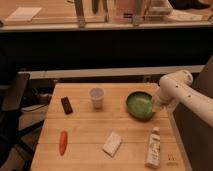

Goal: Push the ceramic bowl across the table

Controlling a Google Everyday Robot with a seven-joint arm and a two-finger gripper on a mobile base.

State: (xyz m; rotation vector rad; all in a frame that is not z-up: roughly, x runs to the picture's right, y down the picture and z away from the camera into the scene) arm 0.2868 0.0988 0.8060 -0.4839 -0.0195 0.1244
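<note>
Bordering ceramic bowl (139, 105) rim: jaws.

One each: ceramic bowl (137, 106), cup (96, 97), carrot (63, 142), bottle (153, 148), white pad (112, 144), black block (66, 105), gripper (155, 106) at bowl's right rim.

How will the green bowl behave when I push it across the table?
The ceramic bowl is wide and shallow, so it will probably slide flat rather than tip. Its glossy finish on the smooth table suggests an easy glide, maybe swivelling, since the gripper sits at one side of its rim. It looks rigid and could chip if shoved hard.
</note>
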